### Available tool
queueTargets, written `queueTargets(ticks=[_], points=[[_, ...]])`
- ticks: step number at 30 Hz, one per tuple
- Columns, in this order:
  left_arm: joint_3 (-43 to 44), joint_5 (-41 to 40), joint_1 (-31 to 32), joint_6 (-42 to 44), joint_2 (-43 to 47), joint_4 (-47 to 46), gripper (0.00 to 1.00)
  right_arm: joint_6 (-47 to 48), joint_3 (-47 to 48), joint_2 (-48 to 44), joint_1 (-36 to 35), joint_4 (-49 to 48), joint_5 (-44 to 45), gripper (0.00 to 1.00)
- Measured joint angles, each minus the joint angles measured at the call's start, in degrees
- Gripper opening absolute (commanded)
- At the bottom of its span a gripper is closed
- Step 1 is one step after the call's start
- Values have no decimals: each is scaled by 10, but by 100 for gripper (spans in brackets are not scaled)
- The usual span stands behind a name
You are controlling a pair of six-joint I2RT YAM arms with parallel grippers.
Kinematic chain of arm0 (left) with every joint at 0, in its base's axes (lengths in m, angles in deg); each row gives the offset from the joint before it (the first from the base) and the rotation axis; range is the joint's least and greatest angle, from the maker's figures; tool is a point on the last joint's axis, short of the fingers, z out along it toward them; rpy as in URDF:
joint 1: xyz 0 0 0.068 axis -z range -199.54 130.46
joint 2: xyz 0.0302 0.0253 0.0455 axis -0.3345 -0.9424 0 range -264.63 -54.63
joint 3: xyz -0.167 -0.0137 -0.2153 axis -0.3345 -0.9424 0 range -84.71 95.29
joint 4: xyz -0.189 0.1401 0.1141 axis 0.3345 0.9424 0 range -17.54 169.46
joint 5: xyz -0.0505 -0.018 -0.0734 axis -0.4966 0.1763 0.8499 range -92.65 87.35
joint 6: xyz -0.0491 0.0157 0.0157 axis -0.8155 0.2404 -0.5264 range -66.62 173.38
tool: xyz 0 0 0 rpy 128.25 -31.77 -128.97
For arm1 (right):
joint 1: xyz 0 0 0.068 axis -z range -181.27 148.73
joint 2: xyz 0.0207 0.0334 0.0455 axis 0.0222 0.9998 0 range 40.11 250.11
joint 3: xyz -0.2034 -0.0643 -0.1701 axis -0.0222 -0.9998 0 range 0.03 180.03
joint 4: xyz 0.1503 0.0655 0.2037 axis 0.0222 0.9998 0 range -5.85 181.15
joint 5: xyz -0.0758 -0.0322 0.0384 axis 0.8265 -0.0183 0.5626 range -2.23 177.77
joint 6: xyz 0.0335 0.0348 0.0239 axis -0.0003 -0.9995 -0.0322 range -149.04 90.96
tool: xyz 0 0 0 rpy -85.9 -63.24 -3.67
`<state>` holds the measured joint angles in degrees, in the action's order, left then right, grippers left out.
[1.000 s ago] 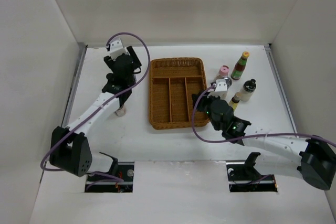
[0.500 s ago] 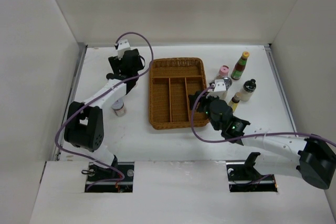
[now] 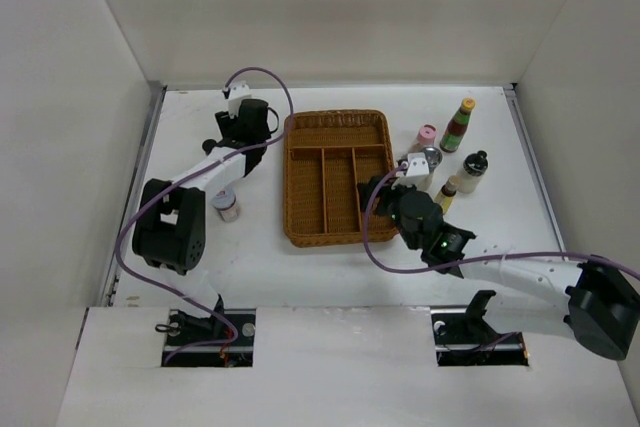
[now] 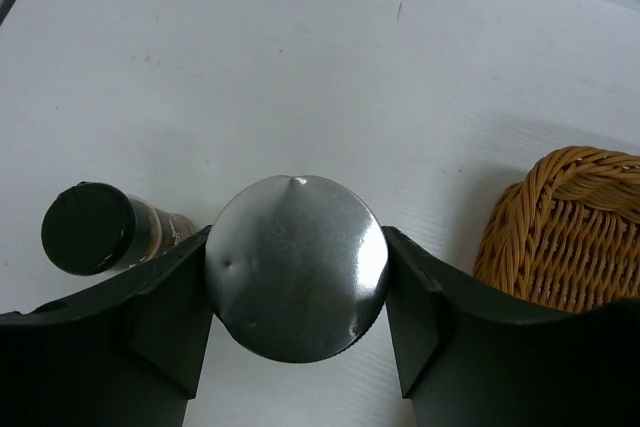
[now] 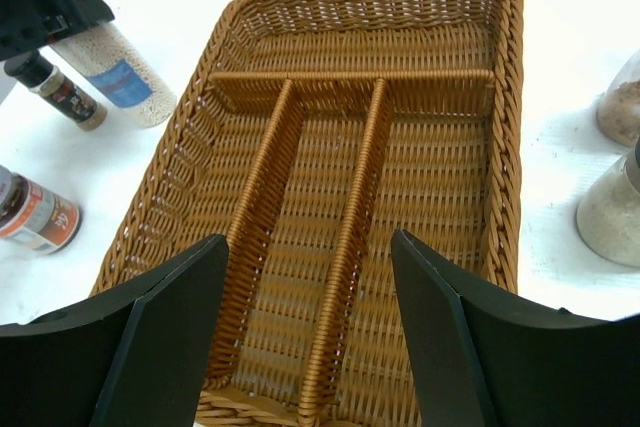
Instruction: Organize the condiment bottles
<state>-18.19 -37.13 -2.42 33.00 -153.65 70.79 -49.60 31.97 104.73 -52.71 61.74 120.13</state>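
My left gripper (image 4: 297, 282) is shut on a silver-capped jar (image 4: 297, 247) just left of the wicker tray's far corner; in the top view the gripper (image 3: 243, 132) hides it. The right wrist view shows that jar (image 5: 112, 75) tilted, filled with white grains, with a blue label. A small black-capped bottle (image 4: 95, 228) stands beside it. A red-and-white jar (image 3: 228, 209) stands nearer on the left. My right gripper (image 5: 310, 347) is open and empty over the tray's near right part. A pink-capped jar (image 3: 427, 137), a green yellow-capped bottle (image 3: 458, 125) and a black-capped bottle (image 3: 472, 172) stand right of the tray.
The brown wicker divided tray (image 3: 297, 162) lies mid-table with nothing in its compartments. A silver-capped jar (image 3: 425, 159) and a small bottle (image 3: 446, 193) stand close to my right arm. White walls enclose the table on three sides.
My left arm has folded its elbow in, and its gripper has come down, near the tray's corner. My right arm has barely moved.
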Motion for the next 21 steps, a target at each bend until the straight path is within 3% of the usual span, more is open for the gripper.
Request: queueTargets(ticks=[8, 12, 21], points=[[2, -9, 34, 12, 70, 5, 37, -1, -3, 0, 3, -9, 0, 75], [43, -6, 74, 23, 89, -7, 36, -2, -12, -1, 5, -16, -1, 75], [164, 26, 122, 28, -14, -38, 36, -2, -20, -14, 12, -17, 0, 76]])
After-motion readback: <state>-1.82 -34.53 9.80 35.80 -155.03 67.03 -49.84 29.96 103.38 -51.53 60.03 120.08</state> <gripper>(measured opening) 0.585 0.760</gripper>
